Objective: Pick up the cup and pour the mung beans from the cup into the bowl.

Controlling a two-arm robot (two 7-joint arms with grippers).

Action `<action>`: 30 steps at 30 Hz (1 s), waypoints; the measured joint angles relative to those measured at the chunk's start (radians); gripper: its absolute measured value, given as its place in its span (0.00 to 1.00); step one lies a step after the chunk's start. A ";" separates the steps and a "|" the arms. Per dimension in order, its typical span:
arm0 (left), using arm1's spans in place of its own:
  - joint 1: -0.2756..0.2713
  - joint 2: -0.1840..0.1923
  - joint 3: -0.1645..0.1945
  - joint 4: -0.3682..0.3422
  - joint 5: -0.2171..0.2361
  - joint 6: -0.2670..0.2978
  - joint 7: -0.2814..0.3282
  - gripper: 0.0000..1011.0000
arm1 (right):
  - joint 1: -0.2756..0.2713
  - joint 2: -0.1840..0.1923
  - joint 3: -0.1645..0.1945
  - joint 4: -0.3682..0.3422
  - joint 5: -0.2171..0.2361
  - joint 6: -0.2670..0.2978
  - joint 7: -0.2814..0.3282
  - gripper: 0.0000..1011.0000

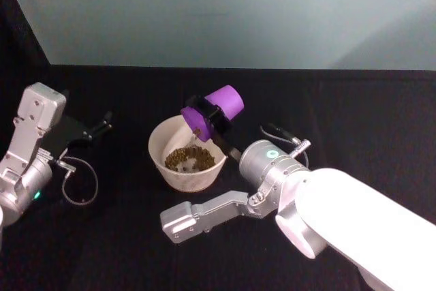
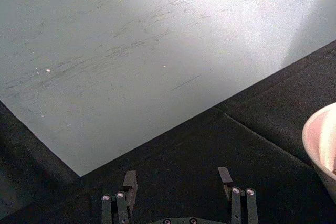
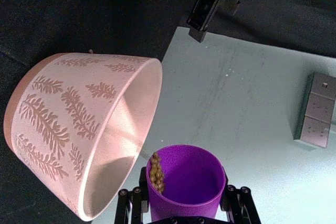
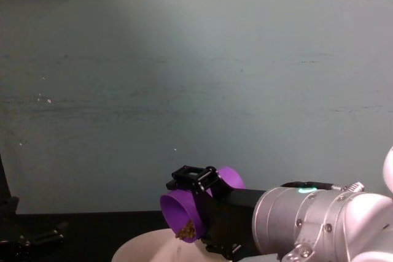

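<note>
The purple cup (image 1: 226, 102) is tipped on its side above the cream bowl (image 1: 182, 179), mouth facing down toward it. My right gripper (image 1: 206, 118) is shut on the cup around its middle. Mung beans (image 1: 187, 159) lie heaped in the bowl, and a few more spill over the cup's lip (image 1: 197, 132). In the right wrist view the cup (image 3: 187, 182) sits between the fingers, with a strand of beans (image 3: 156, 173) at its rim beside the leaf-patterned bowl (image 3: 63, 114). The chest view shows the cup (image 4: 179, 208) over the bowl's rim (image 4: 138, 247). My left gripper (image 1: 102, 126) is parked left of the bowl, open and empty.
A black cloth covers the table, with a pale wall behind it. A loose cable (image 1: 80, 183) curls by the left arm. The right forearm (image 1: 204, 215) lies across the table in front of the bowl. The bowl's edge (image 2: 321, 145) shows in the left wrist view.
</note>
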 joint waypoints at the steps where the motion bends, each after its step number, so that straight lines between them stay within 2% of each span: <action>1: 0.000 0.000 0.000 0.000 0.000 0.000 0.000 0.99 | 0.002 0.001 -0.005 -0.002 -0.010 0.002 0.001 0.72; 22: 0.000 0.000 0.000 0.000 0.000 0.000 0.000 0.99 | 0.022 0.013 -0.049 -0.010 -0.093 0.007 0.015 0.72; 30: 0.000 0.000 0.000 0.000 0.000 0.000 0.000 0.99 | 0.035 0.025 -0.077 -0.015 -0.154 0.018 0.027 0.72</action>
